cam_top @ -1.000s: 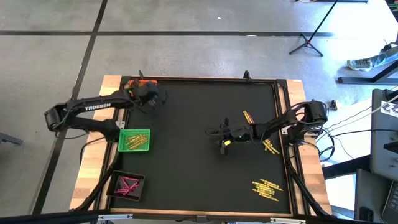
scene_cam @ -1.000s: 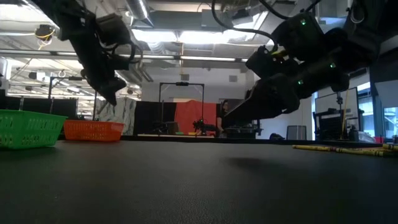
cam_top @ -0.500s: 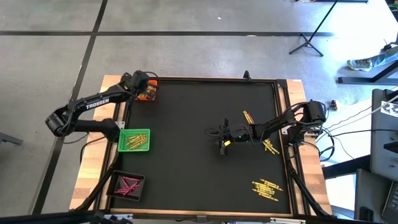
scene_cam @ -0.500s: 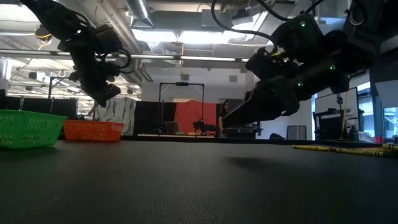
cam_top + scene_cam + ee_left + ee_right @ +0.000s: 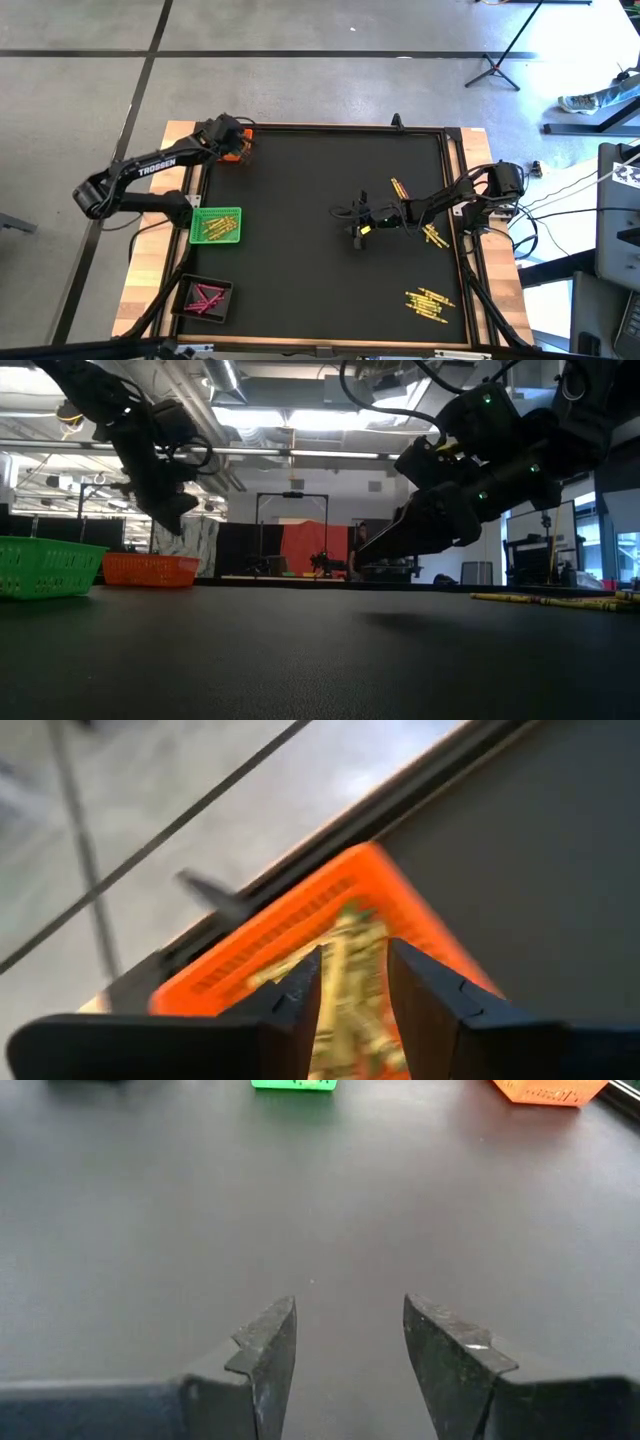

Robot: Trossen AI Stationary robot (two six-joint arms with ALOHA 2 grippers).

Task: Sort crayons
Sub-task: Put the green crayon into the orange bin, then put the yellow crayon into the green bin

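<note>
While left fingers (image 5: 352, 982) hang parted over orange tray (image 5: 236, 153), right fingers (image 5: 348, 1342) hover open mid-table

In the high view, the table (image 5: 320, 240) filled the middle of the frame. One tray (image 5: 236, 152) sat at its upper left corner, with the left gripper (image 5: 232, 133) over it. A second tray (image 5: 216, 225) lay below it along the left edge, and a third (image 5: 205, 298) in the lower left corner, each with crayons inside. The right gripper (image 5: 357, 217) hung just right of centre. Loose crayons (image 5: 428, 303) lay at lower right, with more (image 5: 434, 236) along the right edge and a few (image 5: 399, 188) above the arm.
</note>
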